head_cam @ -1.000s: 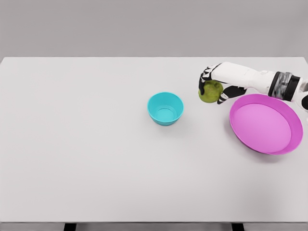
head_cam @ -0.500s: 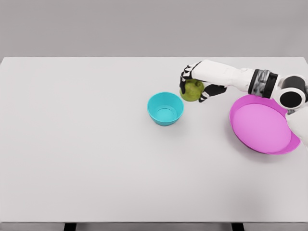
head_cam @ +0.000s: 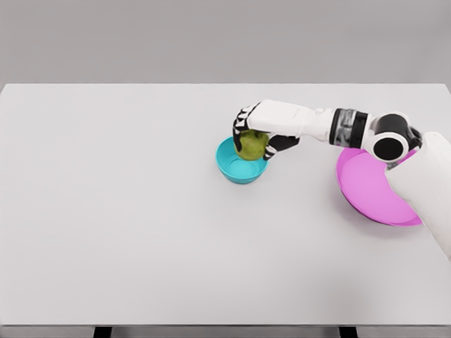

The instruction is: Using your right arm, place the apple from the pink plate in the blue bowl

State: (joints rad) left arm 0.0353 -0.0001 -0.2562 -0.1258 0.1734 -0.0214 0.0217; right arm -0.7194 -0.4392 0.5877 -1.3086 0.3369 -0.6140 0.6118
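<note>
A green apple (head_cam: 251, 145) hangs directly over the blue bowl (head_cam: 231, 167) near the table's middle, held from above by my right hand (head_cam: 255, 136), whose fingers curl around it. The hand's white forearm reaches in from the right, crossing above the pink plate (head_cam: 370, 190). That plate lies at the right side of the table with nothing on it, partly covered by my arm. The apple covers the bowl's far right rim. My left arm does not show.
The white table (head_cam: 127, 211) spreads wide to the left and front of the bowl. Its front edge runs along the bottom of the picture, and a grey wall stands behind it.
My right hand has carried the apple leftward, from beside the pink plate's far left rim to a spot over the blue bowl. The arm has stretched further into view.
</note>
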